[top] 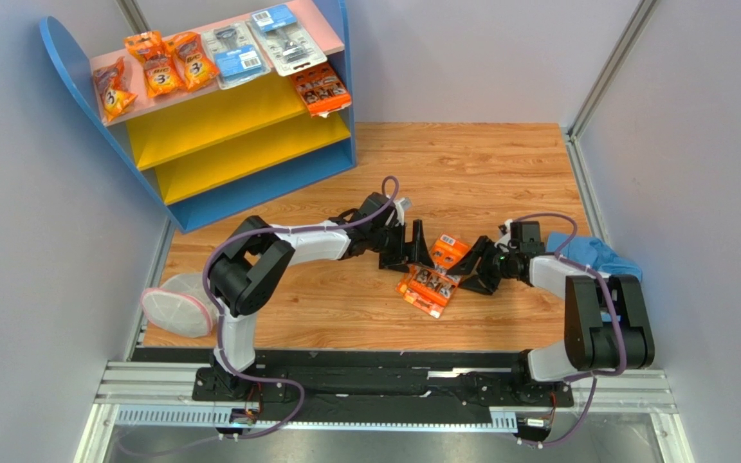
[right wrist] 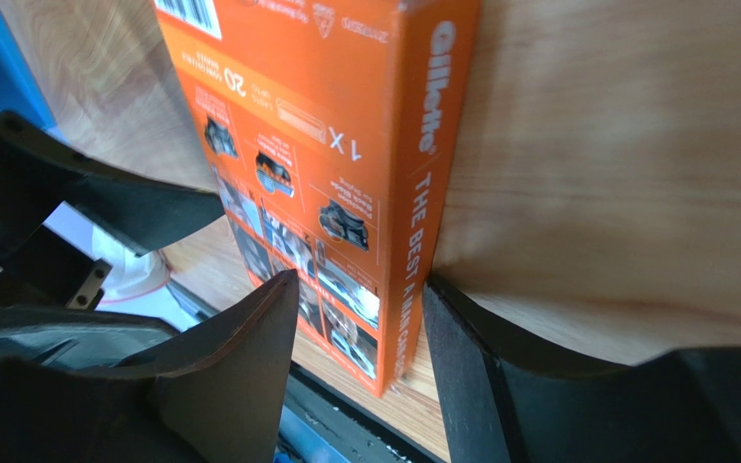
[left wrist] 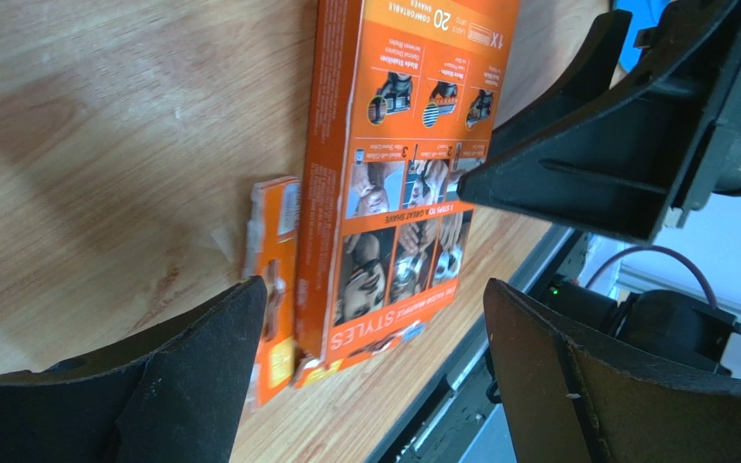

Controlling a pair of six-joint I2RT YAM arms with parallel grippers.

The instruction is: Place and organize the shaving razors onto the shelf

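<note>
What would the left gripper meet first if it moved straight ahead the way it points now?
Most likely the left gripper would hit the orange razor pack seen between its open jaws. The right gripper seems to hold that pack from the far side.

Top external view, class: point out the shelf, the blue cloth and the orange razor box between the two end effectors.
shelf (top: 215, 121), top external view, bare middle yellow board.
blue cloth (top: 621, 258), top external view, its right part.
orange razor box (top: 450, 253), top external view, centre of its printed face.
</note>
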